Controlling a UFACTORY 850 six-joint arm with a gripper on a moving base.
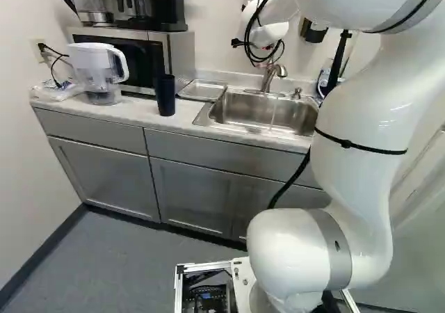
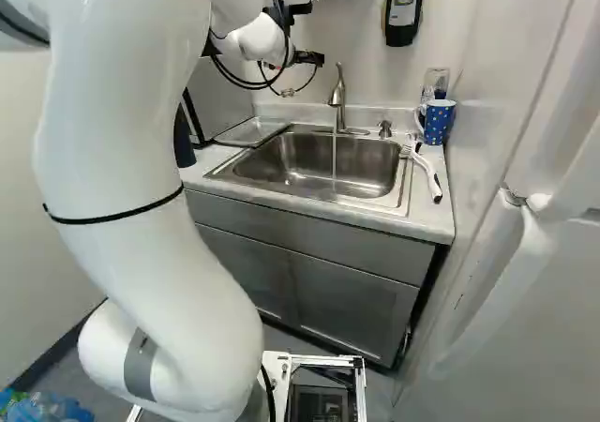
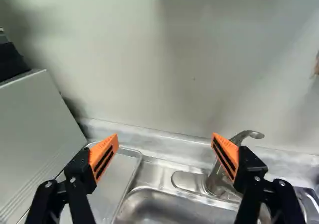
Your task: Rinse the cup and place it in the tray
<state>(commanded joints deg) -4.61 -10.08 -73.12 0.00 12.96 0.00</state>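
Wide-spread, empty gripper [image 3: 165, 136] is hanging near the faucet [image 2: 338, 94]; dark cup [image 1: 165, 96] is standing left of the faucet, dotted cup [image 2: 438, 122] right.

- Passage, one: open air above the tray [image 3: 112, 194], before me.
- Obstacle, one: microwave [image 3: 40, 134], beside that tray.
- Obstacle, one: upright faucet [image 2: 338, 94], water [image 2: 334, 159] running.
- Obstacle, one: wall [image 3: 164, 59], ahead of me.

The sink [image 2: 291, 167] looks like shiny metal — the tray [image 1: 202, 90] too — and the bench [image 2: 427, 214] smooth and stony; the cabinet doors [image 1: 191, 193] look matt.
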